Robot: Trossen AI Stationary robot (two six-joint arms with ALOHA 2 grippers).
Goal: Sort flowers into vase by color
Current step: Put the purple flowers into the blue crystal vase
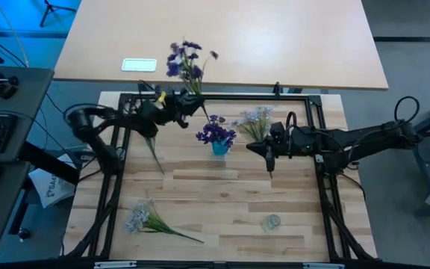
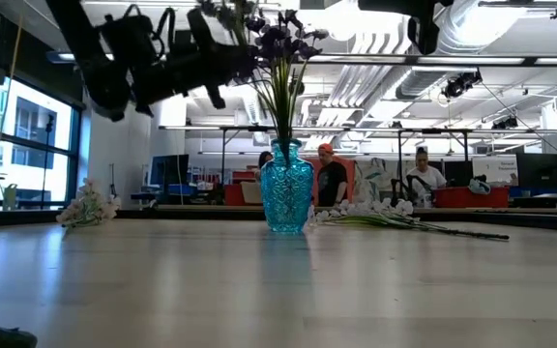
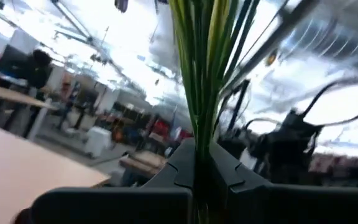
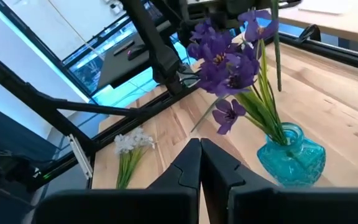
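Observation:
My left gripper [image 1: 189,104] is raised over the table's far side, left of the blue glass vase [image 1: 220,148], and is shut on a purple-bloomed sprig [image 1: 185,60]. The vase [image 2: 286,186] stands upright and holds purple flowers [image 1: 216,133] by their stems. One pale sprig [image 1: 256,119] lies flat just right of the vase. Another pale sprig [image 1: 144,218] lies near the near left corner. My right gripper [image 1: 269,166] hangs shut right of the vase and touches nothing; its wrist view faces the vase [image 4: 291,155]. My left gripper holds the purple sprig by its green stems [image 3: 202,134], pinched between the two fingers [image 3: 173,174]. The stems rise out of the grip, and the blooms [image 2: 278,29] stand above and beyond the fingers. The sprig is lifted clear of the table.
A small clear glass piece [image 1: 272,222] sits near the near right of the table. A black frame [image 1: 319,112] borders the work surface. Bare wood lies between the vase and the near edge. People [image 2: 329,179] show in the room behind the table.

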